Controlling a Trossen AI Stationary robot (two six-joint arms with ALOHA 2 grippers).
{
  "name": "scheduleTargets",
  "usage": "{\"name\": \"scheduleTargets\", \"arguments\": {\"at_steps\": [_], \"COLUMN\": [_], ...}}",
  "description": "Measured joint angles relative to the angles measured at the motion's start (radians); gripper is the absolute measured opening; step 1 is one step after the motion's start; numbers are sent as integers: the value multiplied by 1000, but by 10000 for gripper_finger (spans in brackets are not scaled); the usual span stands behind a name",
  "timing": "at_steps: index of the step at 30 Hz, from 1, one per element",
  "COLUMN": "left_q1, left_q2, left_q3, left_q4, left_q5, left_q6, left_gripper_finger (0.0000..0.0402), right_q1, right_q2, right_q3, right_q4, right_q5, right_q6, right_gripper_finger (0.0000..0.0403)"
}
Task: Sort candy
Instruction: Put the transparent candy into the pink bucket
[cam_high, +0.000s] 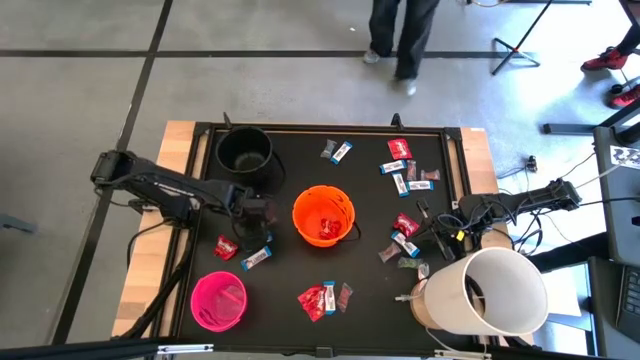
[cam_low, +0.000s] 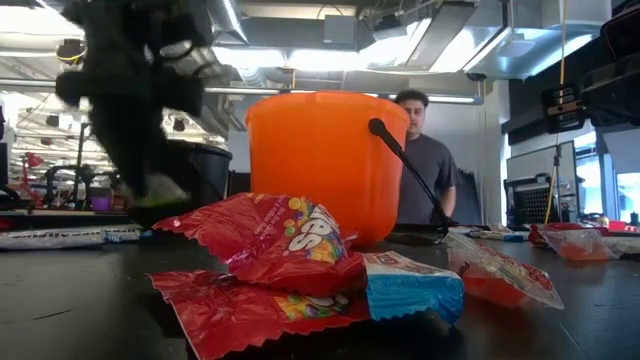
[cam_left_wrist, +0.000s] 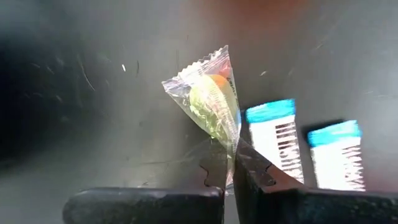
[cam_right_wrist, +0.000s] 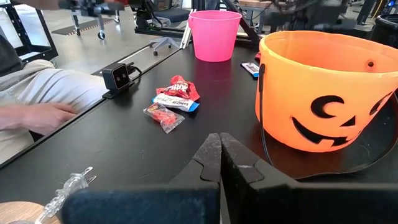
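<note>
My left gripper (cam_high: 254, 216) stands between the black bucket (cam_high: 245, 152) and the orange bucket (cam_high: 322, 215), pointing down and shut on a clear-wrapped candy (cam_left_wrist: 208, 99) with a green and orange sweet inside. Below it on the black table lie two blue-and-white bars (cam_left_wrist: 277, 143) and a red packet (cam_high: 226, 247). My right gripper (cam_right_wrist: 221, 155) waits shut at the table's right side (cam_high: 443, 230), facing the orange bucket (cam_right_wrist: 326, 87). More candy lies scattered at the far right (cam_high: 405, 170) and the near middle (cam_high: 322, 298). My left gripper pinches the clear wrapper's lower edge (cam_left_wrist: 231, 146) between its two fingertips, coming from above. The candy is lifted clear of the table, and its crimped end (cam_left_wrist: 211, 59) sticks out beyond the fingers.
A pink bucket (cam_high: 219, 300) stands near left and a big white tub (cam_high: 490, 292) near right. Red packets and a blue bar (cam_low: 300, 270) lie close to the low camera. A person (cam_low: 425, 150) stands beyond the table; a hand (cam_right_wrist: 37, 115) rests at its edge.
</note>
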Motion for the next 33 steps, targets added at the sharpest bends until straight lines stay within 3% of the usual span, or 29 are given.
{"name": "scheduleTargets", "arguments": {"at_steps": [9,14,22,28,33], "left_q1": [-15,-62,-253,-480,-658], "left_q2": [0,0,0,0,2], "left_q3": [273,429,618,683,684], "left_q4": [-253,-441,-534,-526,-522], "left_q5": [53,113,196,193,131], "left_q6": [58,-15,-292,-592,-809], "left_gripper_finger": [0,0,0,0,0], "right_q1": [0,0,0,0,0], "right_q2": [0,0,0,0,0], "right_q3": [0,0,0,0,0], "right_q4": [0,0,0,0,0], "right_q5": [0,0,0,0,0], "right_q6": [0,0,0,0,0], "right_gripper_finger": [1,1,1,1,1]}}
